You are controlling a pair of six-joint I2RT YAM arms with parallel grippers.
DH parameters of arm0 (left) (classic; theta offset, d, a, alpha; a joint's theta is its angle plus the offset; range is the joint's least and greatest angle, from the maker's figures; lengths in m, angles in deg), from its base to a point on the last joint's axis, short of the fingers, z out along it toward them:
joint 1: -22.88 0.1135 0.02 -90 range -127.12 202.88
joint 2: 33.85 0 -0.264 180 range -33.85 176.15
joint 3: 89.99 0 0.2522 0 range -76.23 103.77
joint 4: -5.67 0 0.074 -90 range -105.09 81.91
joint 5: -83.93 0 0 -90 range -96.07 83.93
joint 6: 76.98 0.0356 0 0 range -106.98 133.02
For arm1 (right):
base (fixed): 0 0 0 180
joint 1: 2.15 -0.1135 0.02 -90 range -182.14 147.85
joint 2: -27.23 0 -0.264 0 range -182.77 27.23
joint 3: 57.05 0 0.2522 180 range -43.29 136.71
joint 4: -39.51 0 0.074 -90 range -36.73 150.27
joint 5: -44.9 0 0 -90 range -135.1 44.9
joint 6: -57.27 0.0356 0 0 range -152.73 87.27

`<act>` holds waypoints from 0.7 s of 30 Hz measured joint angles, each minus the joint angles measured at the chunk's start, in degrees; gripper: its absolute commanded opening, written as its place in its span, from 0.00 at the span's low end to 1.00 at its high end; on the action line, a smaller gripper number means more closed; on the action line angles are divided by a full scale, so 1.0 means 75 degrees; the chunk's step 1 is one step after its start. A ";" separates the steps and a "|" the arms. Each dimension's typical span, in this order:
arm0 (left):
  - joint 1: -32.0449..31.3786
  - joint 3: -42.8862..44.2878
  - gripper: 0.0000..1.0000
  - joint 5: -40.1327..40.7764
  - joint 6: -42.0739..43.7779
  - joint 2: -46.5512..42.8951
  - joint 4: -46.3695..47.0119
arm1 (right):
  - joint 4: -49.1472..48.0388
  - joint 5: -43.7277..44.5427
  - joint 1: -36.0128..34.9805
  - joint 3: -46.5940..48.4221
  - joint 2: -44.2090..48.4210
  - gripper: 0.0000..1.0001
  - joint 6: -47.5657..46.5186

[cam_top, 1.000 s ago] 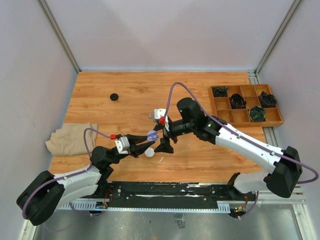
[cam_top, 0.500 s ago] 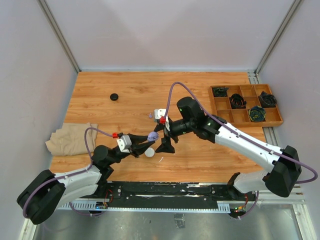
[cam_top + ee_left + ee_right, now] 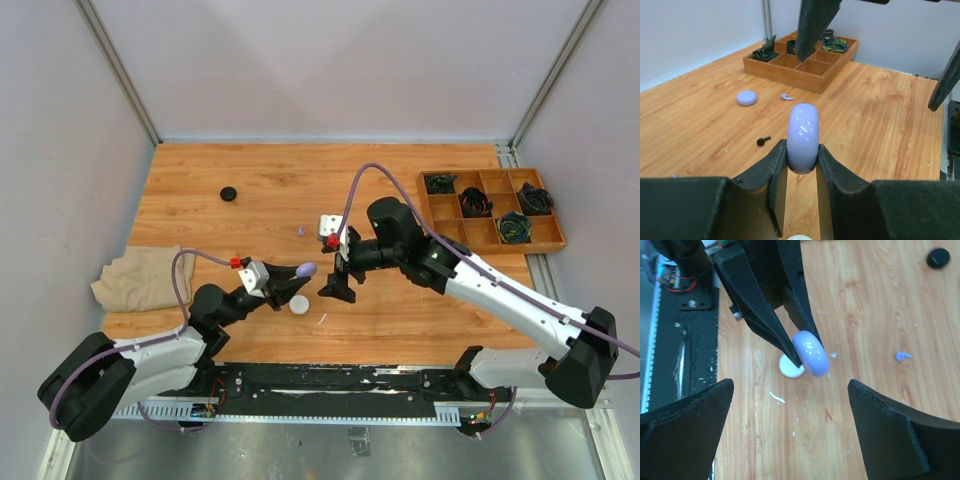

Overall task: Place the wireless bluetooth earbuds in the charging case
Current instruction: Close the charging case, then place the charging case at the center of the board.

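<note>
My left gripper [image 3: 303, 272] is shut on a lavender puck-like charging case [image 3: 802, 136] and holds it on edge above the table; the case also shows in the right wrist view [image 3: 811, 353]. My right gripper [image 3: 340, 277] is open wide and empty, just right of the case, with its fingers [image 3: 687, 432] apart on either side of it. A lavender earbud [image 3: 786, 97] lies on the wood, also seen in the top view [image 3: 301, 231]. A black earbud [image 3: 763, 141] lies near it. A white round case [image 3: 298, 305] sits under the left fingers.
A second lavender round piece [image 3: 746, 97] lies beyond the earbuds. A black puck [image 3: 229, 193] sits at the far left. A wooden tray [image 3: 490, 238] with coiled cables stands at the right. A beige cloth [image 3: 145, 277] lies at the left edge.
My right gripper has drawn back to the right, away from the lavender case. My left gripper still holds the case and has shifted slightly.
</note>
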 measured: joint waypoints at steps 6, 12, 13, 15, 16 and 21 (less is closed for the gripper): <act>0.0000 0.0452 0.00 0.0434 -0.0338 0.0437 -0.0560 | -0.0131 0.1542 0.0012 -0.0641 0.0629 0.99 0.0420; 0.0000 0.1241 0.00 0.0953 -0.1005 0.0565 -0.2063 | -0.0469 0.3080 0.0032 -0.1460 0.1110 0.99 0.1072; 0.0000 0.1303 0.00 0.1035 -0.1139 0.0513 -0.2334 | -0.0539 0.3305 0.0044 -0.1600 0.1172 0.99 0.1177; 0.0000 0.1378 0.01 0.1230 -0.1399 0.0361 -0.2911 | -0.0708 0.3672 0.0050 -0.1851 0.1274 0.98 0.1364; 0.0003 0.1422 0.01 0.1364 -0.1556 0.0265 -0.3264 | -0.0810 0.3821 0.0050 -0.1979 0.1320 0.99 0.1448; 0.0000 0.1874 0.01 0.2110 -0.2460 -0.0213 -0.5211 | -0.1405 0.4546 0.0050 -0.2687 0.1699 0.99 0.1810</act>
